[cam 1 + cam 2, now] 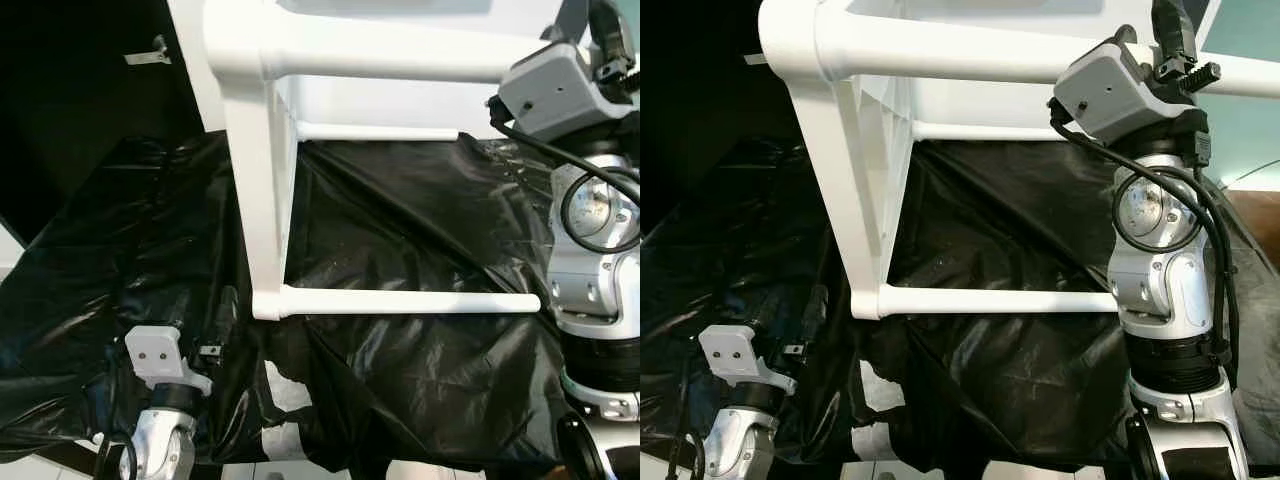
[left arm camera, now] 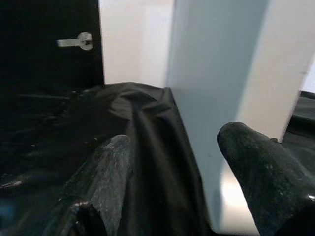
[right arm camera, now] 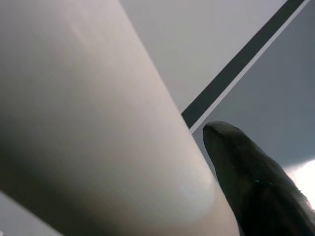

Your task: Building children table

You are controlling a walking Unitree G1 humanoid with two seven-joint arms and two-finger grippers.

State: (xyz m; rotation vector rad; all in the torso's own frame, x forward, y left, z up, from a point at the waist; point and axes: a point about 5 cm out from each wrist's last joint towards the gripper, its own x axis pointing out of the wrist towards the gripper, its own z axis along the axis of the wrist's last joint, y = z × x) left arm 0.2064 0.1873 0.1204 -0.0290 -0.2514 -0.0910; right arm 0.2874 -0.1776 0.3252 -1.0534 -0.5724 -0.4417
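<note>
The white children's table frame [image 1: 262, 190] lies on its side on a black plastic sheet [image 1: 400, 220]. A thick round tube [image 1: 940, 50] runs across the top, and a thin rail [image 1: 400, 301] runs lower down. My right gripper [image 1: 1175, 40] is raised at the top right, with the thick tube [image 3: 98, 123] lying against its one visible finger [image 3: 246, 172]; the other finger is hidden behind the tube. My left gripper [image 2: 172, 140] is low at the front left, open, pointing at the flat upright tabletop [image 2: 221, 88] and close to it without touching.
The crumpled black sheet covers the whole work surface. A black door with a metal handle [image 2: 74, 42] stands at the back left beside a white wall [image 2: 135, 39]. My right arm [image 1: 1160, 280] rises in front of the frame's right end.
</note>
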